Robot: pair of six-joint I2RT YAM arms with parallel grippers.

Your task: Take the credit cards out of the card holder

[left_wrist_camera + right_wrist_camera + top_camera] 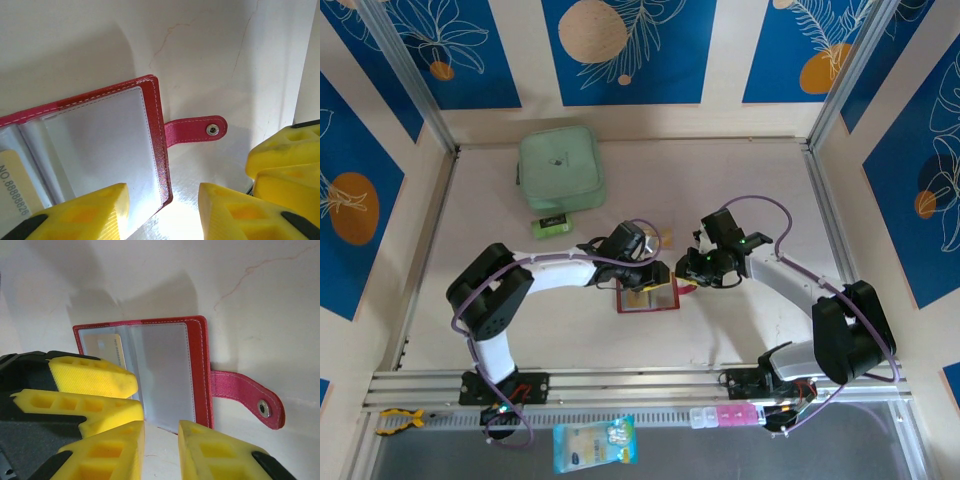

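The dark-red leather-like fold-over card holder [199,370] lay open on the table [740,180], a tan-gold credit card [102,347] seated in its clear sleeve [165,365], with left gripper [162,210] and right gripper [162,445] both parted and empty over its tab-side edge, apparently to pin it.

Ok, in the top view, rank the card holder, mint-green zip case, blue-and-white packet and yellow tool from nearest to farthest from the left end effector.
From the left end effector:
1. card holder, lying open directly under it.
2. mint-green zip case, far-left part of the table.
3. blue-and-white packet, near edge, beyond the arm bases.
4. yellow tool, near-left corner.
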